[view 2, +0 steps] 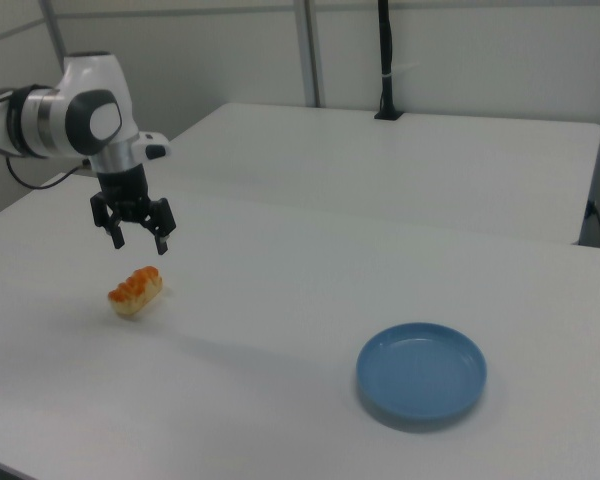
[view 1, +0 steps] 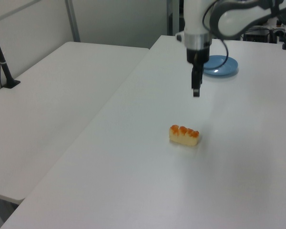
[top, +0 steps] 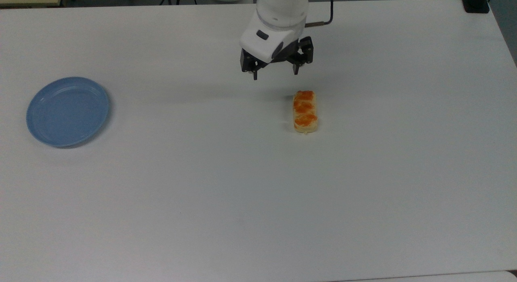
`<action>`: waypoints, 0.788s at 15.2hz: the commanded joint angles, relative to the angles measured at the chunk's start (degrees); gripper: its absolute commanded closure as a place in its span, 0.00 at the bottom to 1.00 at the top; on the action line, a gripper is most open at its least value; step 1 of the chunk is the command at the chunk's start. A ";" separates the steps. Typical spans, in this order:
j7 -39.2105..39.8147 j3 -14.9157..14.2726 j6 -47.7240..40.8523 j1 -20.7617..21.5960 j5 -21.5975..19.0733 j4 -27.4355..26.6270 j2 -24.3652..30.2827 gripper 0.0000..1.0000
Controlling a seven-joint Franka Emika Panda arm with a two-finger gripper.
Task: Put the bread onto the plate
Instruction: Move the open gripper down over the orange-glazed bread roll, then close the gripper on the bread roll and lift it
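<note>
The bread, a pale-yellow roll with three orange patches, lies on the white table right of centre in the top view; it also shows in the left view and the right view. The light-blue plate sits bare far off at the top view's left, also visible as the plate and the plate. My gripper hangs open above the table, just beyond the bread's far end and a little to the top view's left, holding nothing. In the right view the gripper hovers above the roll.
A second white table adjoins on the left view's left, with a black post standing on it. A black clamp base sits at the top view's upper right corner of the table.
</note>
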State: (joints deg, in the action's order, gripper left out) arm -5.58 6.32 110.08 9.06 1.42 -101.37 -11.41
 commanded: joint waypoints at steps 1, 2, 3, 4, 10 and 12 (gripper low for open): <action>-9.59 -0.43 5.65 3.15 -0.81 -0.85 -2.90 0.00; -13.37 -0.43 7.15 4.12 -0.20 -0.85 -3.87 0.00; -15.67 -0.43 8.38 4.47 0.42 -0.85 -4.58 0.00; -16.91 -0.43 9.44 4.83 1.12 -0.85 -5.45 0.00; -20.43 -0.43 12.79 7.03 4.28 -0.59 -10.56 0.00; -20.88 -0.43 12.88 7.03 5.26 -0.59 -11.26 0.00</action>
State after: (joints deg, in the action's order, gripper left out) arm -24.12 6.34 121.59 15.30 4.62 -101.55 -21.89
